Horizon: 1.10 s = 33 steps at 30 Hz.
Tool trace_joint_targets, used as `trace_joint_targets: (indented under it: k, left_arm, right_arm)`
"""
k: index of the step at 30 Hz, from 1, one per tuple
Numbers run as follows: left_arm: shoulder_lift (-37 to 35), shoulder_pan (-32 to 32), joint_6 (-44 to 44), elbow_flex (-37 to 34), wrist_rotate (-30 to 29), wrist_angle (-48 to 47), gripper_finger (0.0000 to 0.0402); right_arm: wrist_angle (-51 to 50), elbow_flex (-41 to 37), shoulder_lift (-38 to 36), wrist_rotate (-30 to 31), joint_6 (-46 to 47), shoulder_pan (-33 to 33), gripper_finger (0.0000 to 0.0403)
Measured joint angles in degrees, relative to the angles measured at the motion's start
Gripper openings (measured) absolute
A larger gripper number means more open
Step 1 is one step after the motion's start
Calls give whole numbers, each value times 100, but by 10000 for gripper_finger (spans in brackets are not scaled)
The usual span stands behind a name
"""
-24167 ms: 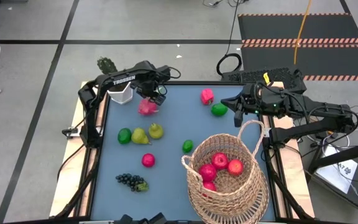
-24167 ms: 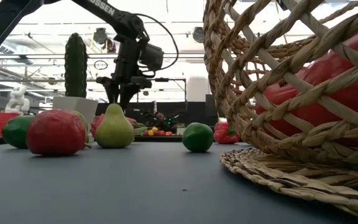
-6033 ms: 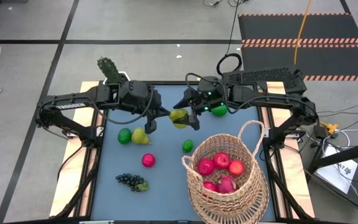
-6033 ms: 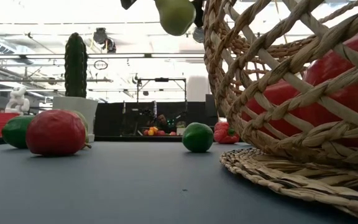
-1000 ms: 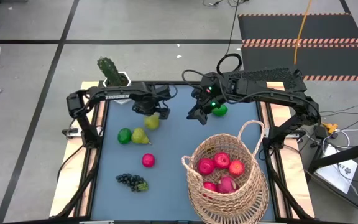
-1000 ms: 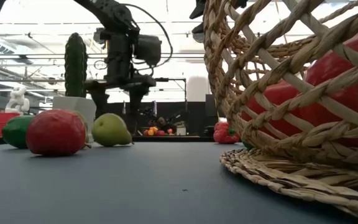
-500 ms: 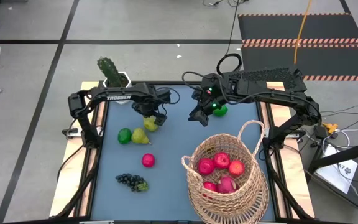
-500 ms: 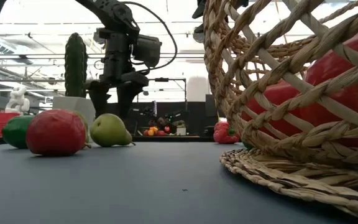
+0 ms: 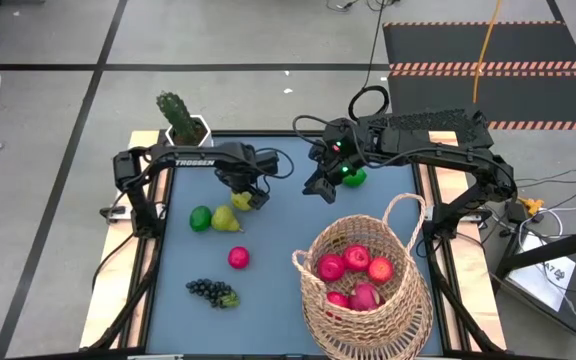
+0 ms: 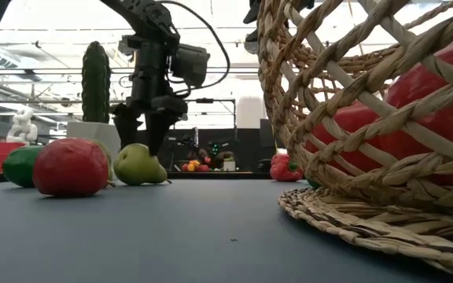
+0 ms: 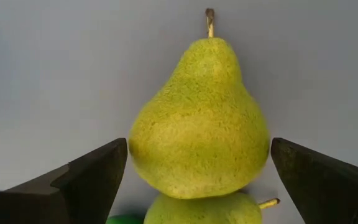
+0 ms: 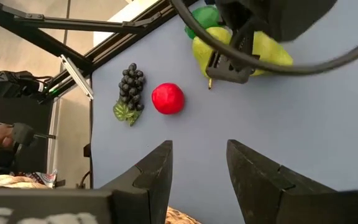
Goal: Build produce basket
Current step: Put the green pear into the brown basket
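Overall, the bench carries the basket at its near right; woven wicker, stiff but light, best lifted by its arched handle, and it likely slides if nudged. Red fruit already lies inside it.

Loose produce lies on the left half: a green lime, two pears, a red apple and a grape bunch. Another green lime sits at the far right.

Left gripper hangs directly over the upper pear, fingers spread wide on either side of its belly, not yet touching. The second pear lies just beside it. Judged as a light, hard toy with a slightly fuzzy skin; the widest part of the belly offers the surest hold, as the tapered neck would squeeze out.

Right gripper hovers over the bench's middle, fingers partly open and holding nothing.
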Motion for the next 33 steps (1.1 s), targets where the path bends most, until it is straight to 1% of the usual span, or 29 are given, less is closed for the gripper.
trace_joint_targets:
  k: [7,13,19,24,28,33]
  left_arm:
    - [256,-8,-40,30,112,-19,398]
    - [267,-11,-30,17,69,63,398]
    - [272,48,162,6,251,133,397]
    - [198,47,167,-4,284,44,397]
    - [127,20,267,-13,446,68,397]
    - [-107,4,326,2,516,79,397]
  right_arm:
    - [0,0,0,0,0,0,144]
    - [-23,0,0,-2,2,0,144]
    - [-20,0,-1,-2,2,0,144]
    - [-17,0,0,-4,2,0,144]
    - [-15,0,0,-4,2,0,144]
    - [-11,0,0,-4,2,0,144]
